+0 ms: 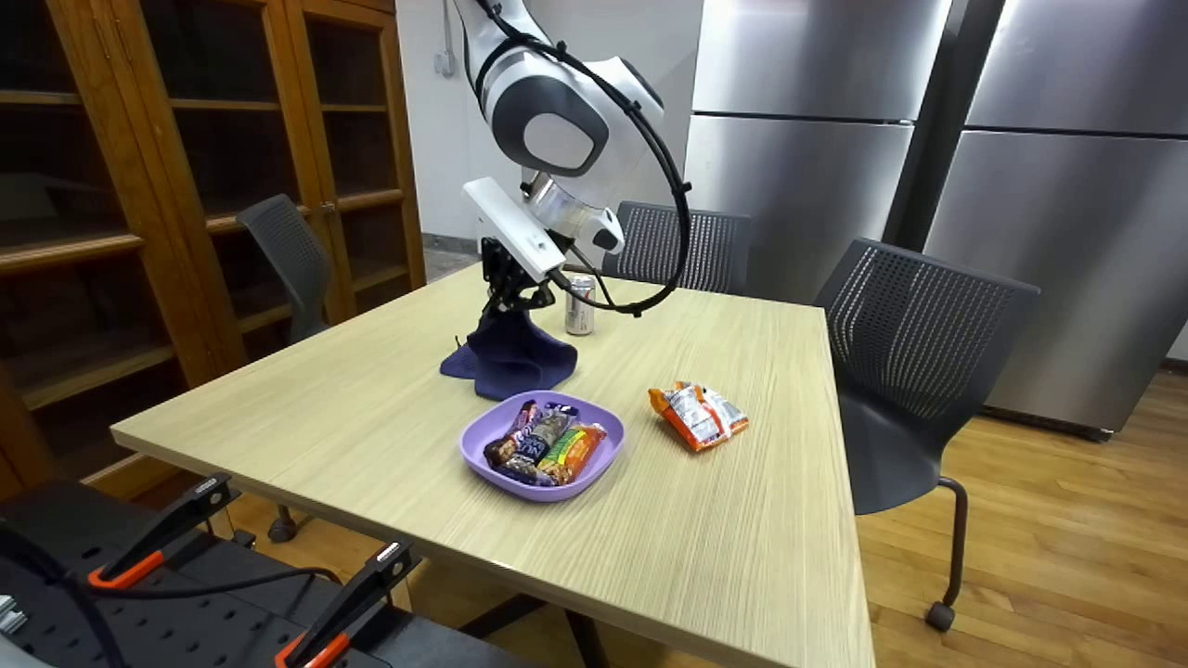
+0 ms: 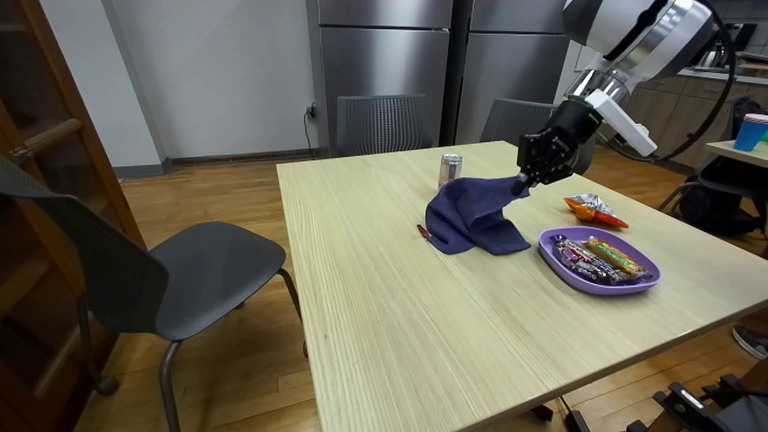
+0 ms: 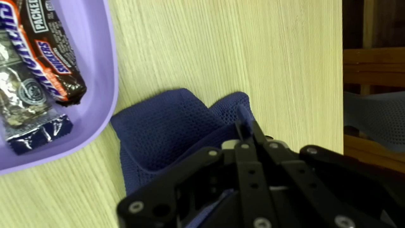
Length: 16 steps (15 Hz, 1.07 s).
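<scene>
Pincer (image 2: 521,183) is clamping down tight, hanging over a pale wood table (image 2: 384,312) in an exterior view. What it's gripping is one corner of a navy cloth (image 2: 474,207), up at the cloth's 2 o'clock, while the rest is draping down onto the wood. Clocking from the cloth: a purple plate (image 2: 606,290) is sitting just beside it at 4, an orange-and-silver packet (image 2: 594,211) is lying at 3, a silver can (image 2: 450,169) is standing upright at 11. Wrapped bars (image 2: 613,255) are lying in the plate, and something tiny and reddish (image 2: 423,230) (can't tell what) is poking out around 9.

Dk gry chair (image 1: 914,371) nr s/s fridge (image 1: 1063,241)
</scene>
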Tool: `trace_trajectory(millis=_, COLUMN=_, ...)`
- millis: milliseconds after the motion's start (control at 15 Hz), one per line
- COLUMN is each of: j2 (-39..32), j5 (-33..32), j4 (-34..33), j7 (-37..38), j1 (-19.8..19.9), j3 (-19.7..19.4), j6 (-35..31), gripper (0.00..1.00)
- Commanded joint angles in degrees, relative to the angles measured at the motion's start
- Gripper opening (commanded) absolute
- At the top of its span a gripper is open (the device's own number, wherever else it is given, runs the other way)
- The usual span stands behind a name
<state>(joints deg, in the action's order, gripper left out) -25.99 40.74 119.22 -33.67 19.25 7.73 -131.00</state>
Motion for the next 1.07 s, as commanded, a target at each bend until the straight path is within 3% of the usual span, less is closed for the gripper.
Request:
trace_trajectory(millis=0, j2=4.88, j5=0.78, j4=3.06, j7=-0.20, j1=-1.91, j3=-2.52, j6=1.88, gripper=0.01)
trace_trajectory(millis=1000, j2=12.65, j5=-0.08, j4=2.14, j7=1.42, j1=-6.55, j3=-6.26, j6=7.08, gripper=0.01)
